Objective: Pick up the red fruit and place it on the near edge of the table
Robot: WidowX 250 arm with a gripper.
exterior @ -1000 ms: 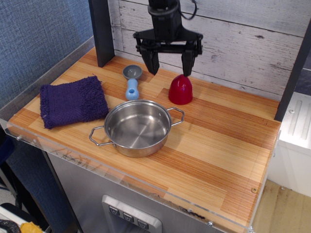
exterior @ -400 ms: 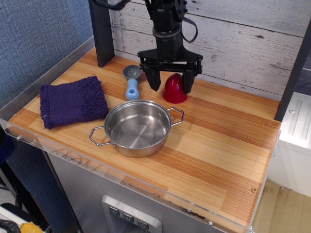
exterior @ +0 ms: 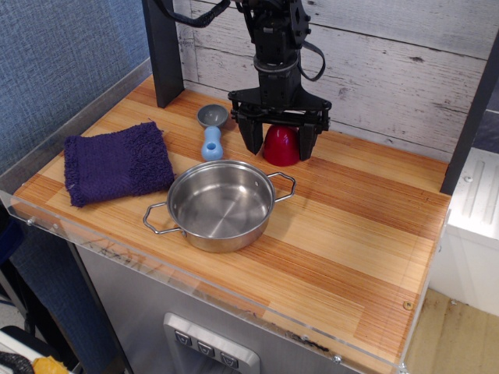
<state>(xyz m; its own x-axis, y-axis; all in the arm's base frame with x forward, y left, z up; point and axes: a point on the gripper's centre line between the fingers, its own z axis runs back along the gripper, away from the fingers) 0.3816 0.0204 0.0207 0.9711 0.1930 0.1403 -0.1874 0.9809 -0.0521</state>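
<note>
The red fruit [exterior: 281, 146] is a glossy dark-red dome standing on the striped wooden table [exterior: 351, 226], near the back wall, just behind the steel pot. My gripper [exterior: 279, 143] hangs straight down over it, open, with one finger [exterior: 253, 139] to the fruit's left and the other to its right. The fingertips are low, close to the tabletop, and the fruit sits between them. Its top is partly hidden by the gripper body. I cannot tell whether the fingers touch it.
A steel pot [exterior: 221, 204] with two handles stands in front of the fruit. A blue-grey scoop [exterior: 211, 131] lies to its left, and a purple cloth [exterior: 117, 162] at the table's left. A dark post [exterior: 163, 51] stands at the back left. The clear rim [exterior: 195, 284] runs along the near edge.
The gripper has come down from above the fruit until its open fingers straddle it near the tabletop. The fruit has shifted a little to the left.
</note>
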